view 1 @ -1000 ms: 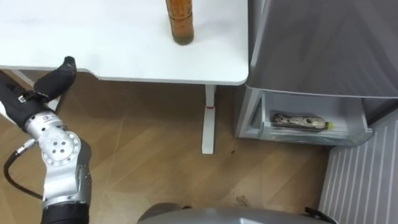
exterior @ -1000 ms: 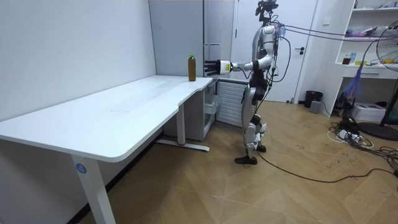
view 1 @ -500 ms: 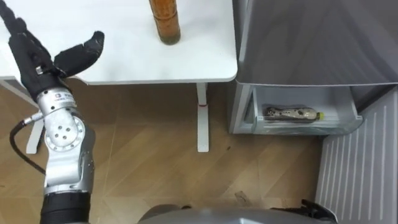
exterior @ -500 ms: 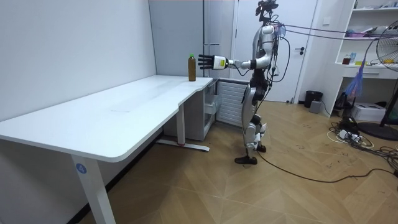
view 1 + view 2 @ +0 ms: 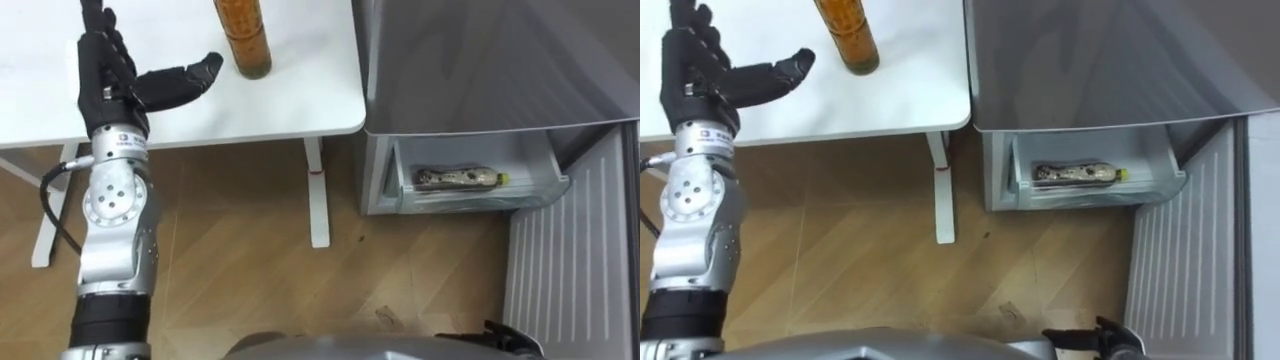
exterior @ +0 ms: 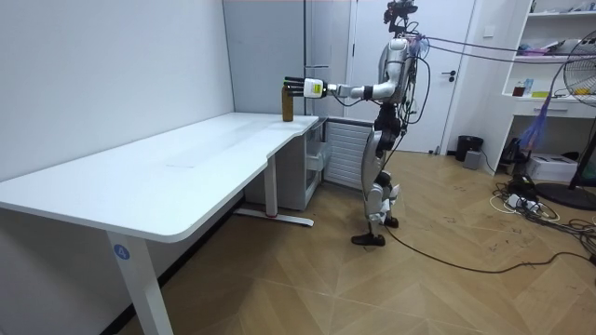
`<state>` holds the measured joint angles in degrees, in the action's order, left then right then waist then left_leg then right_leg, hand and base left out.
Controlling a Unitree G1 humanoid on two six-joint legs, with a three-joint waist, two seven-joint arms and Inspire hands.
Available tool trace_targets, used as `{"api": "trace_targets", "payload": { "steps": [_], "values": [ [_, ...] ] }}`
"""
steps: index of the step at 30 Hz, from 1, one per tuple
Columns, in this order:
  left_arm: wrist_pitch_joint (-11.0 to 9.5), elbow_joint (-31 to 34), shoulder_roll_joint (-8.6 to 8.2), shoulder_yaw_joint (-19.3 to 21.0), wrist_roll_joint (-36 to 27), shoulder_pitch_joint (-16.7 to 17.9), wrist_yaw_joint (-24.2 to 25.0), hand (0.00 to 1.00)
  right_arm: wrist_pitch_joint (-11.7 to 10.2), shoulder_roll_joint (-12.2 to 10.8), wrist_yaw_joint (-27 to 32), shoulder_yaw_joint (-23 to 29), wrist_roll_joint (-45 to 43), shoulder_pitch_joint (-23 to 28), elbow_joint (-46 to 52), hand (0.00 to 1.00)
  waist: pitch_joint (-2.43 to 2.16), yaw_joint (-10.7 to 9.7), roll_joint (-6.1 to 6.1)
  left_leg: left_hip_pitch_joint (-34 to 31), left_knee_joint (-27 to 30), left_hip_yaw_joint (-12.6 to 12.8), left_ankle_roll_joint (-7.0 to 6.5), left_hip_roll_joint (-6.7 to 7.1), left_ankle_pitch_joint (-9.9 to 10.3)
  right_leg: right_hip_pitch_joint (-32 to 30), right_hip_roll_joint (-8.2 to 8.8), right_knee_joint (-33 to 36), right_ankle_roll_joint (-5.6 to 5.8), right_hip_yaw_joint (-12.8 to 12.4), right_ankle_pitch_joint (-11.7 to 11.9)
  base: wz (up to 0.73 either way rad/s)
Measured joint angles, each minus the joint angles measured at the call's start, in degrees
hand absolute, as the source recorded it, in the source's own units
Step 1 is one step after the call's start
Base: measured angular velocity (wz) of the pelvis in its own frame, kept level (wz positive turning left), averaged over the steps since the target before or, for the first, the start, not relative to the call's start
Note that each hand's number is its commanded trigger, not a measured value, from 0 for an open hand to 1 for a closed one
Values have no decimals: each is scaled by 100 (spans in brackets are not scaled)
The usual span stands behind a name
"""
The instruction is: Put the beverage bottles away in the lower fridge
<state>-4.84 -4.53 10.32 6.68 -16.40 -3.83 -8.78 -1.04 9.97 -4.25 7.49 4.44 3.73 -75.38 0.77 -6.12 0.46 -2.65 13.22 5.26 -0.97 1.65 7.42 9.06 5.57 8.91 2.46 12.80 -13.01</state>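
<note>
**Left eye view.** The left hand (image 5: pixel 108 78) is held over the white table (image 5: pixel 310 105), its fingers straight and pointing away from the robot and its thumb spread out to the side; it is open and grips nothing. The standing bottle (image 5: pixel 244 38), filled with amber drink, is upright on the table near its right edge. The tip of the thumb is close to the bottle's base, with a narrow gap between them. To the right of the table is the grey fridge (image 5: pixel 480 60). Its lower door (image 5: pixel 570 270) is swung open, and a clear drawer (image 5: pixel 480 200) is exposed. The lying bottle (image 5: pixel 455 178) rests on its side in that drawer, cap to the right.

**Room view.** The robot stands upright on the wood floor in front of the fridge, at the far end of the long table. Its left arm is stretched level toward the room view's left, and the hand is just beside the upper part of the standing bottle on the table's far corner.

**Right eye view.** The open hand shows with the thumb pointing at the standing bottle, clear of it. The lying bottle is in the lower drawer.
</note>
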Motion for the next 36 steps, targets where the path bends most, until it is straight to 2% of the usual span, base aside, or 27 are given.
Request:
{"api": "trace_targets", "payload": {
  "steps": [3,7,10,12,16,20,25,28,30,33,36],
  "values": [
    [77,0,12,0,-428,-199,125,0,65,11,57,58,-28,20,29,0,-1,-38,19,21,-7,22,-1,-4,0,0,1,14,0,-32,0,-5],
    [193,-281,53,0,-434,-526,234,0,249,104,129,56,-254,38,56,0,-4,-45,41,28,-21,92,-2,-25,1,-69,3,86,1,-112,-1,-9],
    [298,-447,175,3,-435,-555,211,0,380,120,188,55,-519,109,144,0,-23,-64,70,28,-31,190,-9,-44,5,-116,4,95,1,-165,0,-15],
    [386,-504,187,45,-481,-556,187,0,480,118,182,59,-655,158,157,0,-23,-121,70,28,-33,225,-13,-51,12,-138,5,111,1,-195,0,-11],
    [555,-897,205,240,-700,-786,151,0,676,111,153,66,-940,160,151,0,-26,-166,70,45,-52,333,-10,-87,16,-230,-4,183,1,-329,0,-15],
    [706,-1390,362,241,-1224,-1109,173,0,777,106,146,93,-1207,216,138,0,-36,-208,86,53,-46,348,-10,-95,16,-233,-9,185,-1,-354,1,-4],
    [784,-1578,555,241,-1246,-1303,226,0,879,113,157,153,-1362,303,162,0,-79,-218,161,63,-47,406,-2,-115,22,-261,-28,185,-11,-485,13,-9],
    [950,-1579,677,241,-1283,-1413,219,0,938,123,160,281,-1411,321,181,0,-68,-223,231,106,-51,420,6,-128,35,-242,-40,189,-16,-509,17,-9],
    [957,-1590,730,254,-1283,-1472,214,0,956,152,161,289,-1430,310,176,0,-67,-221,263,140,-49,433,18,-142,48,-226,-56,194,-20,-551,19,-10],
    [957,-1759,804,262,-1281,-1628,195,0,957,267,178,289,-1460,305,176,0,-40,-213,324,190,-53,490,26,-166,54,-210,-74,200,-31,-614,26,-12],
    [957,-1800,888,263,-1277,-1676,162,0,933,341,219,289,-1479,270,178,0,-32,-257,324,196,-51,497,31,-179,56,-207,-89,189,-36,-631,26,-2]
  ]
}}
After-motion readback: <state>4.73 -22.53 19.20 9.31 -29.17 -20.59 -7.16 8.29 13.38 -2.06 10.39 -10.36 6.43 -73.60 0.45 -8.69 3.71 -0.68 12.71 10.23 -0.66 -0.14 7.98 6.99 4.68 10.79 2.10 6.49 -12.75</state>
